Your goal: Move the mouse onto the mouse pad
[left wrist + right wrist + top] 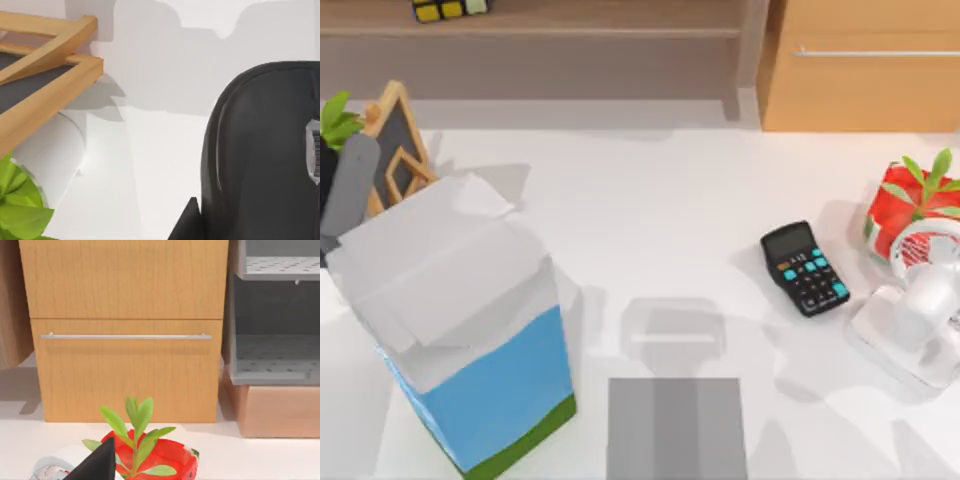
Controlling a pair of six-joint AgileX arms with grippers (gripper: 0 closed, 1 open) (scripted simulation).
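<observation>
The mouse (260,150) is a dark, rounded shell with a scroll wheel, very close in the left wrist view, held in my left gripper above the white table beside a wooden-framed chalkboard (45,85). In the top view it is hidden behind the tall carton. A dark part of my left gripper (186,222) shows at the mouse's edge. My left arm (350,180) reaches in at the far left. The mouse pad (677,428), grey with a darker middle band, lies at the front centre. A white fan stands at the right edge, and a dark tip of my right gripper (95,465) is near the red pot.
A tall white, blue and green carton (460,330) stands front left, between the left arm and the pad. A black calculator (805,268) with teal buttons lies right of centre. A red pot with a plant (910,205) is at the right. Wooden drawers (125,335) line the back.
</observation>
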